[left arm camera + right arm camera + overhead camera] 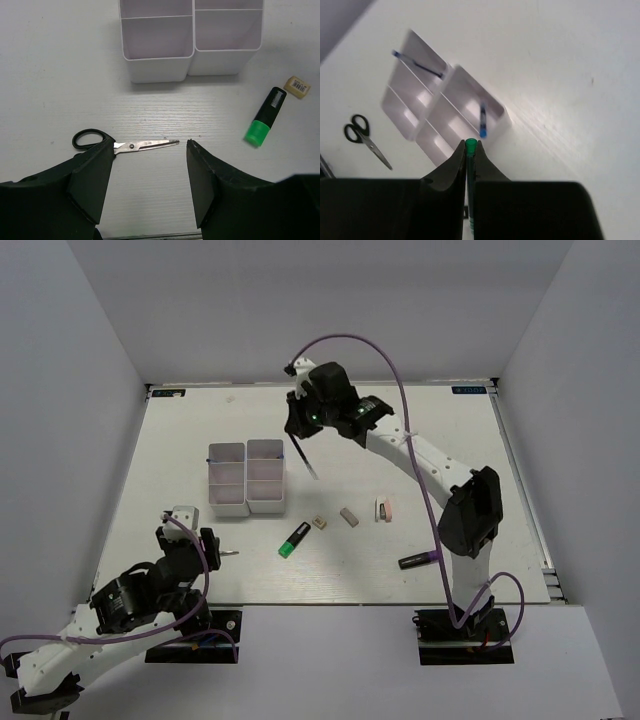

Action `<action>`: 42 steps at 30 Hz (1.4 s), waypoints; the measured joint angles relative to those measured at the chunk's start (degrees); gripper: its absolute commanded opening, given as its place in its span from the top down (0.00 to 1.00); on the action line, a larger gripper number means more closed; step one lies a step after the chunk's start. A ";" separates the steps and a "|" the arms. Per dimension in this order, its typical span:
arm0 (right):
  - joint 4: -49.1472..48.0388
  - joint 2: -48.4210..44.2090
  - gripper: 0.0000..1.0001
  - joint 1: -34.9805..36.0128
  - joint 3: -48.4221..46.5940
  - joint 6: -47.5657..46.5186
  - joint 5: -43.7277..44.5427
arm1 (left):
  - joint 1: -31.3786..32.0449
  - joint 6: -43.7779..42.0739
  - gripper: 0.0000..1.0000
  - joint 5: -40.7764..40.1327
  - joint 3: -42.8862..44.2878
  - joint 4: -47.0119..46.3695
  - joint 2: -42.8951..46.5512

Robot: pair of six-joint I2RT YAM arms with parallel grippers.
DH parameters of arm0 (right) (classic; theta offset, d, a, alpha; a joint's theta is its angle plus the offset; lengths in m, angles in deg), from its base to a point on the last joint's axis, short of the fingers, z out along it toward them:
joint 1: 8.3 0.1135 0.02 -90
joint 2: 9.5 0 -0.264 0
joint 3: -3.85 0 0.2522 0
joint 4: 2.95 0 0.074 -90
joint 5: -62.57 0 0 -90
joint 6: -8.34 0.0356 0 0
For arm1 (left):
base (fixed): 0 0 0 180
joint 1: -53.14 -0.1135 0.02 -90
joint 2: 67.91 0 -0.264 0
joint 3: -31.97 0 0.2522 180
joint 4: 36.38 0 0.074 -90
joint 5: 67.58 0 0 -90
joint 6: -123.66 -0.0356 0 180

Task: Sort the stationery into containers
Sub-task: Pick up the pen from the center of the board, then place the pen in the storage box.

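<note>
The white 2x3 containers (245, 478) stand left of centre. My right gripper (300, 433) hovers just right of them, shut on a thin green-capped pen (308, 462) that hangs down; the right wrist view shows its cap between the fingers (471, 146). Two blue pens (483, 121) lie in the bins (445, 107). My left gripper (150, 142) is open and empty, well above the table, with the black-handled scissors (125, 145) just beyond its fingertips. A green-black highlighter (293, 539), beige erasers (348, 517), a pink eraser (385, 509) and a purple-black marker (417, 560) lie loose.
Grey walls enclose the table on three sides. The right arm's base and elbow (470, 510) stand near the purple marker. In the left wrist view the bins (157, 70) sit ahead, with the highlighter (265, 117) and a labelled eraser (297, 86) to the right.
</note>
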 measured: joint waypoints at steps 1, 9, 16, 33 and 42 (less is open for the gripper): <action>-1.16 -0.07 1.00 0.00 -1.95 -0.79 -1.22 | 0.00 -0.07 0.30 -0.02 -0.13 -0.13 0.00; -5.81 2.56 1.00 0.26 -10.14 -6.62 -12.83 | 0.00 -0.15 0.30 -0.13 -0.68 -0.85 -0.81; -10.62 9.09 1.00 0.35 -13.99 -14.36 -21.84 | 0.00 0.20 0.30 -0.79 -0.74 -0.92 -3.63; -31.61 15.10 1.00 0.50 -10.21 -19.69 -31.47 | 0.00 1.40 0.30 -2.73 -0.74 0.33 -1.38; -36.17 17.25 0.99 0.52 -7.17 -23.47 -30.75 | 0.00 1.36 0.30 -2.69 -0.74 0.28 -1.38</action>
